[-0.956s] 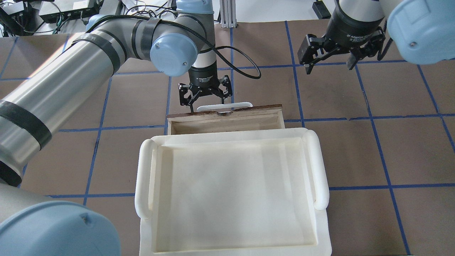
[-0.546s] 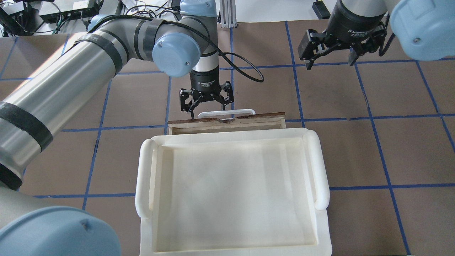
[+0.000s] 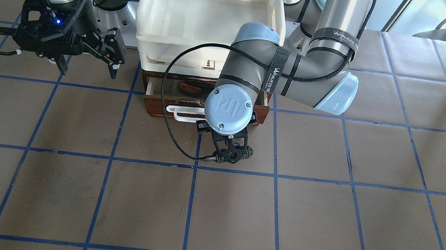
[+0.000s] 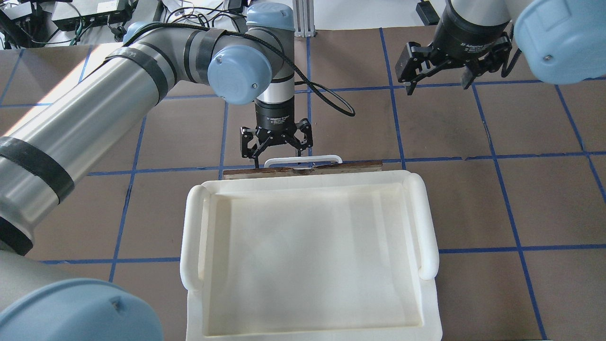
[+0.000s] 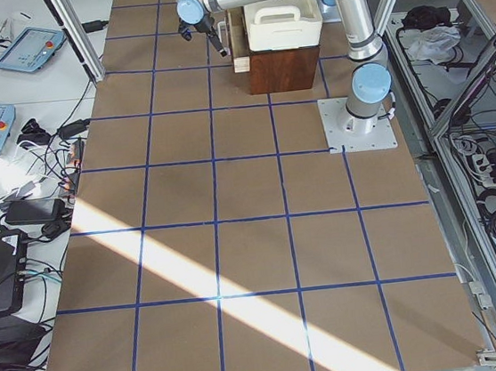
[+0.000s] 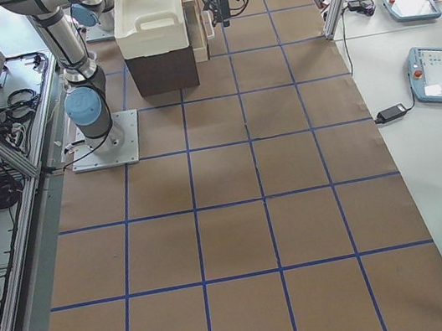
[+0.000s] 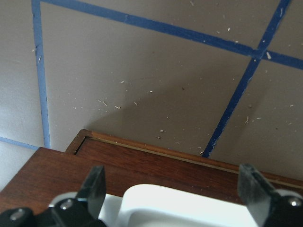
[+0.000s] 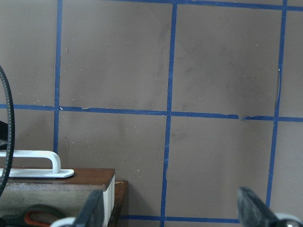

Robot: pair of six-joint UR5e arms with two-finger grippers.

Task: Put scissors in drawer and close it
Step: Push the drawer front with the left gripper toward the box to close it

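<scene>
The scissors (image 3: 190, 89) lay inside the drawer (image 4: 350, 166) (nearly shut). Seen overhead, the left gripper (image 4: 277, 152), spread empty at its 12 o'clock face, needed a square push toward 6 o'clock; the right gripper (image 4: 438, 87) hung open.

The left arm (image 4: 94, 109) came in from the left side, bent at the elbow, with its wrist (image 4: 274, 90) turned down at a slant. The left gripper (image 4: 277, 152) hung low, its jaws spread wide with nothing between them. The right arm (image 4: 478, 19) stood well apart on the far right and was held higher. The right gripper (image 4: 438, 84) also pointed down, jaws wide apart and empty.
</scene>
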